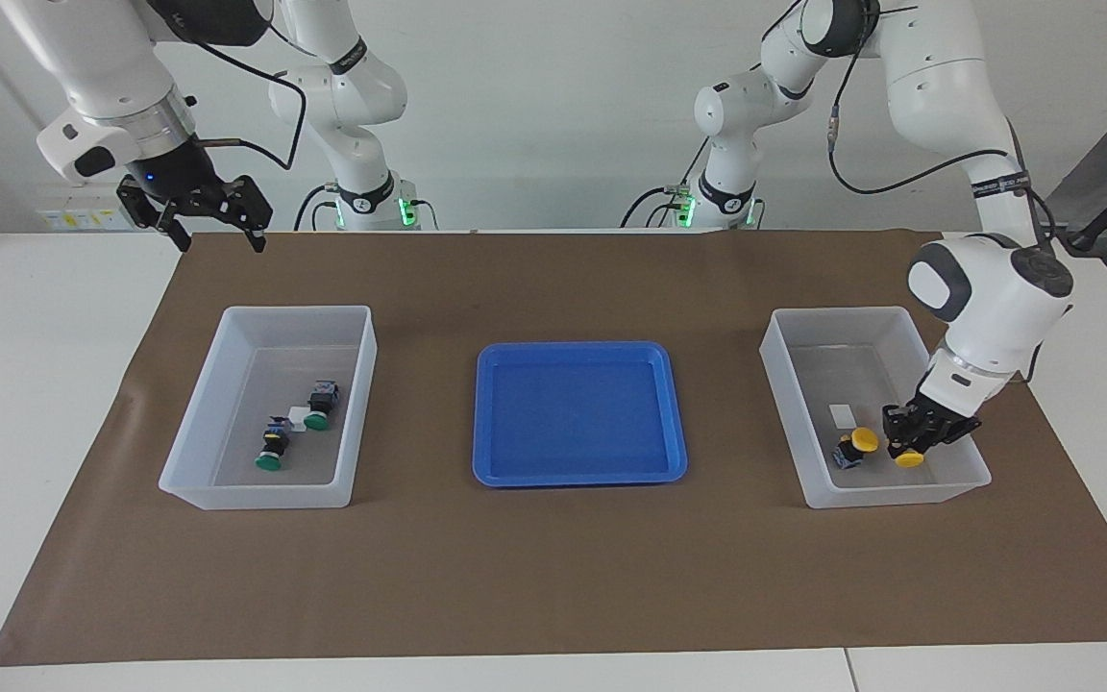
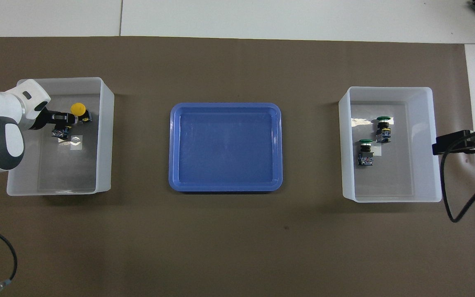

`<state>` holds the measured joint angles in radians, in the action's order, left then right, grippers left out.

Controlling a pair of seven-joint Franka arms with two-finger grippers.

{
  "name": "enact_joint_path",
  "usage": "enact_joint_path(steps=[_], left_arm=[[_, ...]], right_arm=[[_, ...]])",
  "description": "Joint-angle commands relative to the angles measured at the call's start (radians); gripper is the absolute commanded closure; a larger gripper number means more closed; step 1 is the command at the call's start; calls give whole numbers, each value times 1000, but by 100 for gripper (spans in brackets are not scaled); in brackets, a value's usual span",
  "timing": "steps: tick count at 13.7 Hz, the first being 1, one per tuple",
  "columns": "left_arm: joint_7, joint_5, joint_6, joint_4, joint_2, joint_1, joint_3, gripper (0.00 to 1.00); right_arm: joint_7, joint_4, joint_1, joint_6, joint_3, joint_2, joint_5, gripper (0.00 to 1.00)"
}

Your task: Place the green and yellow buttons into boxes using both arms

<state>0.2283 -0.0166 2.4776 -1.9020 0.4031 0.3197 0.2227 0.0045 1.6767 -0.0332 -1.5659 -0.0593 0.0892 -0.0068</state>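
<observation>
Facing view: the left gripper (image 1: pixel 919 444) is down inside the box (image 1: pixel 875 332) at its own end of the table (image 1: pixel 15 384), fingers letting go of a yellow button (image 1: pixel 911 458) low over the floor beside another yellow button (image 1: pixel 856 444). The right gripper (image 1: pixel 212 219) waits raised near the table's edge, fingers spread, while 2 green buttons (image 1: pixel 296 437) lie in the other box (image 1: pixel 227 485). This looks like the last placement; next the fingers should lift straight out.

Overhead view: the blue tray (image 2: pixel 225 187) sits between both boxes, and only 1 yellow cap shows beside the left gripper.
</observation>
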Motion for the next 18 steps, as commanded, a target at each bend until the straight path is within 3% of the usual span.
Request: enact_joint_path(steps=[1, 7, 13, 16, 18], left_arm=[[10, -16, -35, 29, -17, 7, 1, 0], [-4, -13, -389, 318, -20, -50, 3, 0], [-167, -20, -644, 475, -32, -209, 0, 0], [-181, -104, -834, 587, -30, -315, 0, 0], [-254, -106, -908, 610, -36, -350, 3, 0]], right_arm=[[12, 12, 4, -6, 3, 12, -13, 0], [14, 17, 3, -5, 3, 17, -12, 0], [8, 14, 4, 0, 4, 17, -7, 0], [6, 14, 3, -13, 13, 21, -2, 0], [6, 14, 6, -13, 13, 21, -1, 0]])
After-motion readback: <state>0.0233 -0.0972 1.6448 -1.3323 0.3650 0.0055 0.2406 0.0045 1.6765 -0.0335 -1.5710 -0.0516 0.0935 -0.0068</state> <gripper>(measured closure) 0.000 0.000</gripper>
